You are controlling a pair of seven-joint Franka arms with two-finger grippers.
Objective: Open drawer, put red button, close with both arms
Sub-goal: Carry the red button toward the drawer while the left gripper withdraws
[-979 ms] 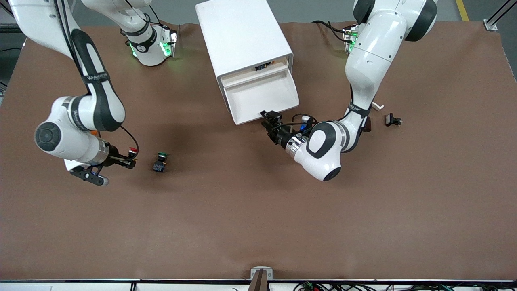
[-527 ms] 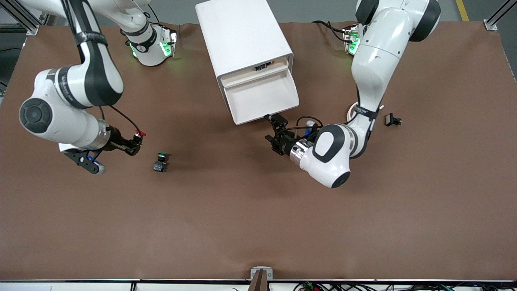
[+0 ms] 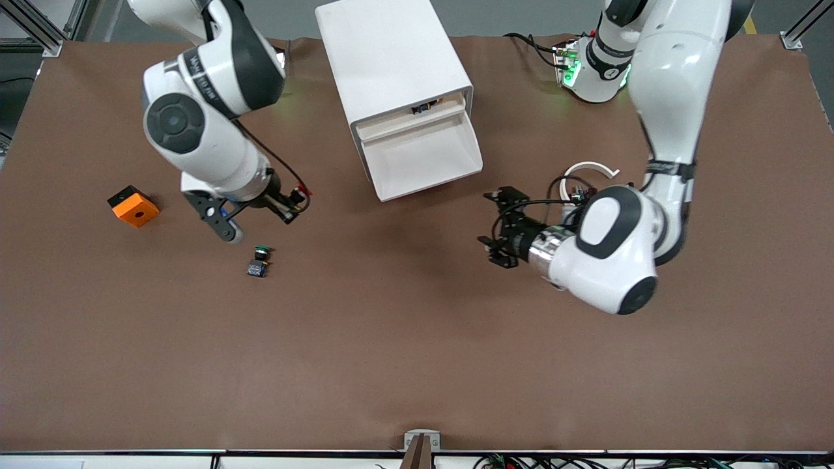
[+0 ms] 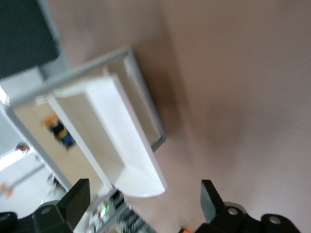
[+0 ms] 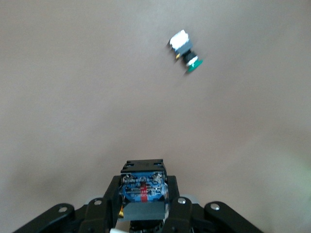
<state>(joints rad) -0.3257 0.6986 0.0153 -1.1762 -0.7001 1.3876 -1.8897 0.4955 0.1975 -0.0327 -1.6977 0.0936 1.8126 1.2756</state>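
Cabinet (image 3: 391, 58): white, boxy, standing at the robots' edge of the table, between the two arm bases.
Drawer (image 3: 423, 159): lowest one, pulled out toward the front camera; white inside, nothing visible in it. Seen also in the left wrist view (image 4: 129, 145), standing out from the cabinet front.
Slot above the drawer: a small dark and orange item (image 3: 427, 105) lying inside.
Red button (image 3: 301, 193): clamped in the right gripper, red cap pointing toward the cabinet; dark blue body visible between the fingers in the right wrist view (image 5: 142, 187).
Right gripper (image 3: 293, 205): closed on the red button, up in the air over bare table between the green button and the drawer.
Left gripper (image 3: 498, 225): fingers spread wide, holding nothing; over bare table toward the left arm's end, clear of the drawer front.
Green button (image 3: 258, 260): lying on its side on the table, nearer the front camera than the right gripper; seen too in the right wrist view (image 5: 186, 51).
Orange cube (image 3: 133, 206): on the table toward the right arm's end, hole facing up.
White ring (image 3: 586, 172): open, curved, partly hidden by the left arm.
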